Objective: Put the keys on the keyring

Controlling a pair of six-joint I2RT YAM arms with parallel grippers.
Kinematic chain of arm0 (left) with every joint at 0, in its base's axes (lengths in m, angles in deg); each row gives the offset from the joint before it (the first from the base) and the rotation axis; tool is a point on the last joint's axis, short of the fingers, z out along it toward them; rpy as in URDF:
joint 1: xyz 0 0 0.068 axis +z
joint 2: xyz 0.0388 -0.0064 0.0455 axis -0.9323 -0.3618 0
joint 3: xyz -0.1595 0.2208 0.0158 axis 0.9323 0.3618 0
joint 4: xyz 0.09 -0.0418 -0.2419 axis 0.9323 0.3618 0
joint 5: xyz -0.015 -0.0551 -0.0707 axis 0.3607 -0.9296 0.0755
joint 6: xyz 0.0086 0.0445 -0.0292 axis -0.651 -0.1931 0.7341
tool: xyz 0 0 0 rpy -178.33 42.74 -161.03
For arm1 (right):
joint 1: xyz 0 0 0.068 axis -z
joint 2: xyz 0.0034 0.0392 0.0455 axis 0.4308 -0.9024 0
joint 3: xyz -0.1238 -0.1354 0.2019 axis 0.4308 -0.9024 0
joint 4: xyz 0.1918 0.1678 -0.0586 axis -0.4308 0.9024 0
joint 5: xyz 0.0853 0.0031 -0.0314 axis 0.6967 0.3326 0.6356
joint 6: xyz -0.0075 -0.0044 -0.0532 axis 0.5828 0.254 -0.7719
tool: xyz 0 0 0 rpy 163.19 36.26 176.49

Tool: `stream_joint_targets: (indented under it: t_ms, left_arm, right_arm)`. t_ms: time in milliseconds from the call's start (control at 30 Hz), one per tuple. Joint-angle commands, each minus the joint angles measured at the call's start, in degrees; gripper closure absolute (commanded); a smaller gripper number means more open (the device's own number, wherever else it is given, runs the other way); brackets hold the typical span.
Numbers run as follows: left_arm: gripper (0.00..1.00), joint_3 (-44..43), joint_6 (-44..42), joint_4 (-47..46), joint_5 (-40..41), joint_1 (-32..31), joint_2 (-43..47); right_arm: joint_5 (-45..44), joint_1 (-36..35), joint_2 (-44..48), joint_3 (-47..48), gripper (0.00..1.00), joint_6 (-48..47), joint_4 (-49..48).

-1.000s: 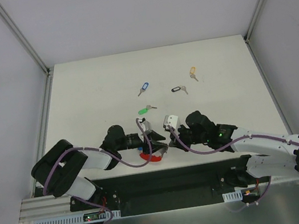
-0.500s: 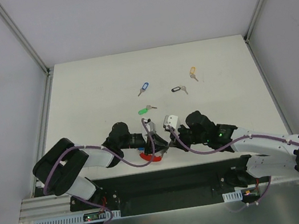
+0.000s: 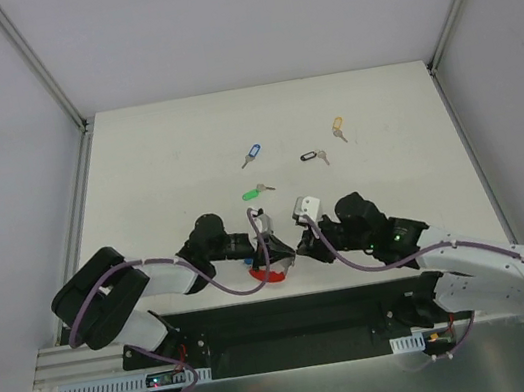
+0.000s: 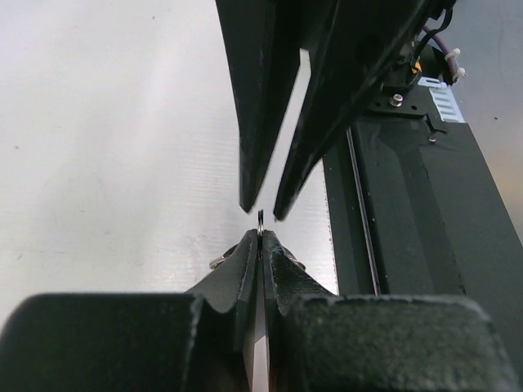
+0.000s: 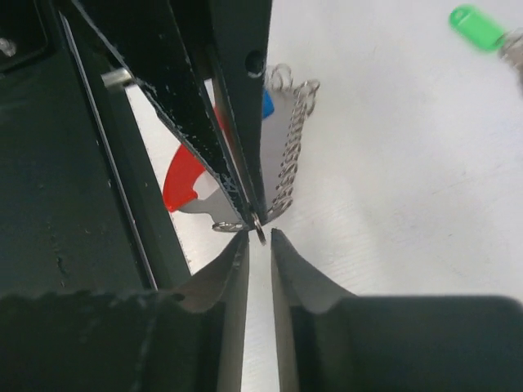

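Note:
The keyring hangs from my left gripper above the table's near edge; its red band [image 3: 268, 276] [image 5: 184, 175] and grey bead strap [image 5: 290, 155] show. My left gripper [image 3: 270, 252] [image 4: 260, 235] is shut on a small metal ring [image 4: 260, 219] [image 5: 258, 230] at the strap's end. My right gripper [image 3: 295, 249] [image 5: 260, 238] faces it tip to tip, jaws a narrow gap apart, with that ring between its tips. A blue tag [image 5: 266, 104] shows behind the left fingers. Loose keys lie beyond: blue [image 3: 252, 153], green [image 3: 252, 195] [image 5: 478, 26], black [image 3: 309, 157], yellow [image 3: 337, 125].
The black mounting rail [image 3: 293, 312] [image 4: 409, 212] runs in front of both grippers at the table's near edge. Grey walls [image 3: 37, 73] enclose the white table [image 3: 155, 164] on the left, back and right.
My left gripper has closed next to the right gripper's tips. The right wrist has shifted slightly right. The loose keys have not moved.

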State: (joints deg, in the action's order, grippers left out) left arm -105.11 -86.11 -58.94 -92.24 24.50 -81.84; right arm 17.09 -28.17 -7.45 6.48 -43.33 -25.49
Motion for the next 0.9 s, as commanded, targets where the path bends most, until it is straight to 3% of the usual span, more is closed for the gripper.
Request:
stream_joint_targets:
  t_ms: [0,67,167,367,867]
  left_arm:
    - [1.00,3.8,2.5,-10.9,3.8,-0.2,4.0]
    - [1.00,5.1,4.4,-16.9,4.8,0.2,4.4]
    - [1.00,7.5,8.8,-24.9,6.1,1.0,3.6]
    - [1.00,8.6,15.1,-33.7,6.8,2.2,2.0]
    - [1.00,8.8,17.6,-34.3,8.4,2.1,5.5]
  right_arm:
    - [-1.0,1.9,8.3,-2.0,0.76,4.7,-6.8]
    - [0.9,5.0,10.7,-3.1,0.68,8.3,-9.3]
    - [3.9,6.7,13.8,-4.7,0.64,10.6,-11.2]
    - [7.8,7.7,13.3,-7.4,0.63,12.4,-15.8]
    - [15.1,8.4,-2.4,-11.3,0.71,16.3,-35.2]
